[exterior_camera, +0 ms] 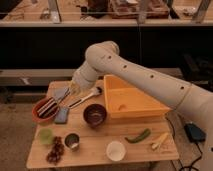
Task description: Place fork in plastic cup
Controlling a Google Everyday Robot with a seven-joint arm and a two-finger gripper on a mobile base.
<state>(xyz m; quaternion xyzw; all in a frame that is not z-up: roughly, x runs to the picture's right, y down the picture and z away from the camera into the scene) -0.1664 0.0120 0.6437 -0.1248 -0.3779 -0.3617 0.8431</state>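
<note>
Gripper [75,90] hangs near the table's [100,152] back-left corner, fingers closed; can't tell if the fork is pinched. Green plastic cup [46,135] stands at the front-left edge, well apart.

Risks:
- fork never gripped
- long carry past red bowl [44,110] and metal cup [72,141]: snag, tip

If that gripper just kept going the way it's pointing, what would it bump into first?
The gripper, shut near the table's back left, points down and leftward. Going on, it would probably first meet the utensils lying in the red bowl, though depth is hard to judge here.
</note>
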